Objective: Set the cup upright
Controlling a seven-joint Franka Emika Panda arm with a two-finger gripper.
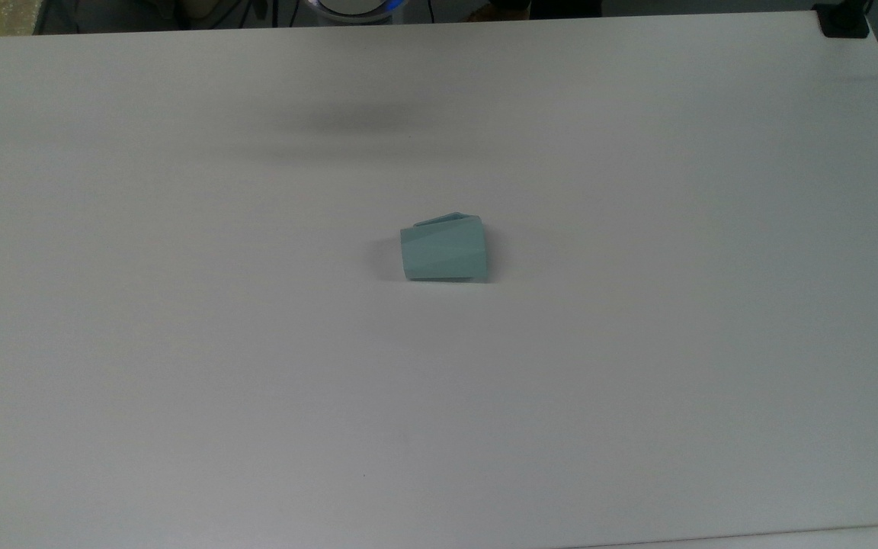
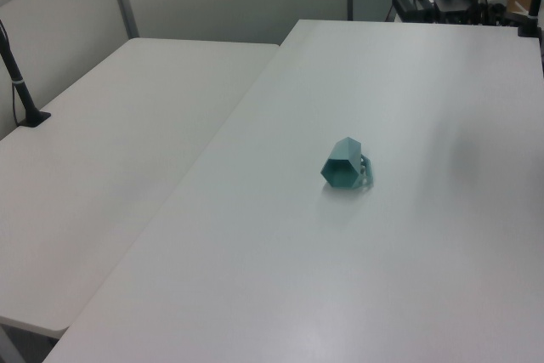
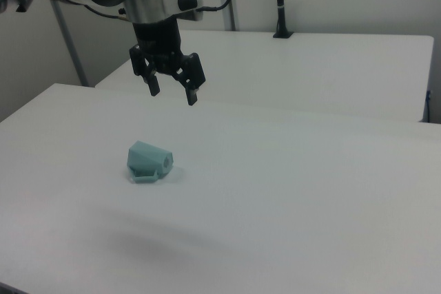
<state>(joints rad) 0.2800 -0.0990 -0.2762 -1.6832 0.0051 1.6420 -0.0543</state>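
The pale teal-green cup (image 1: 443,250) lies on its side near the middle of the white table (image 1: 180,396). Its narrower end points to the top view's left and its small handle (image 1: 448,219) faces the far edge. In the left view the cup (image 2: 344,165) turns a hexagonal end toward the camera. The right view shows the cup (image 3: 148,158) resting with its handle flat on the tabletop. My gripper (image 3: 173,94) hangs in the air above and behind the cup, well clear of it. It is open, with nothing between its black fingers.
A second white table (image 2: 102,167) adjoins this one along the left view's left. A black pole with a clamp (image 2: 21,91) stands on it. Another black clamp (image 1: 843,23) grips the far right corner in the top view. The arm's base (image 1: 355,8) sits at the far edge.
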